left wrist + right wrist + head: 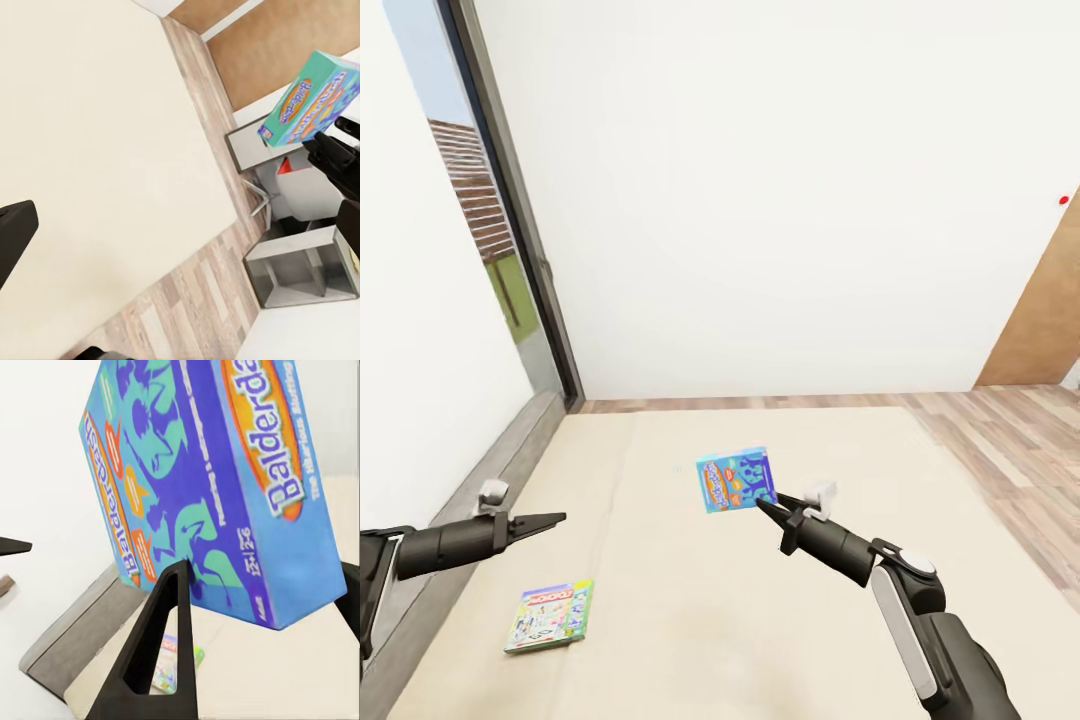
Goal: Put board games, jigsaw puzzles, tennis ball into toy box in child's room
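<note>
nearest in the head view, the white and green board game (550,616) lies flat on the bed (690,620), on its left side, untouched. just above and behind it the left gripper (555,520) hovers over the mattress with nothing in it, its fingers wide apart as the left wrist view shows. across from it the right gripper (768,507) pinches the lower corner of the blue and orange board game (736,479), holding it upright and clear of the mattress; in the right wrist view the box (202,487) stands tilted between the two dark fingers (161,652), with the other game (176,660) small on the bed below. the left wrist view catches the same lifted box (311,101) out past the bed's edge. beyond the bed come the plank floor (1000,440), the dark-framed window (510,230) and the white wall (780,200)

as a judgement, the task is at an early stage: one bed game is picked up but not yet boxed, the second waits on the bed, and the table, toy box, puzzles and ball are yet to be reached
</note>
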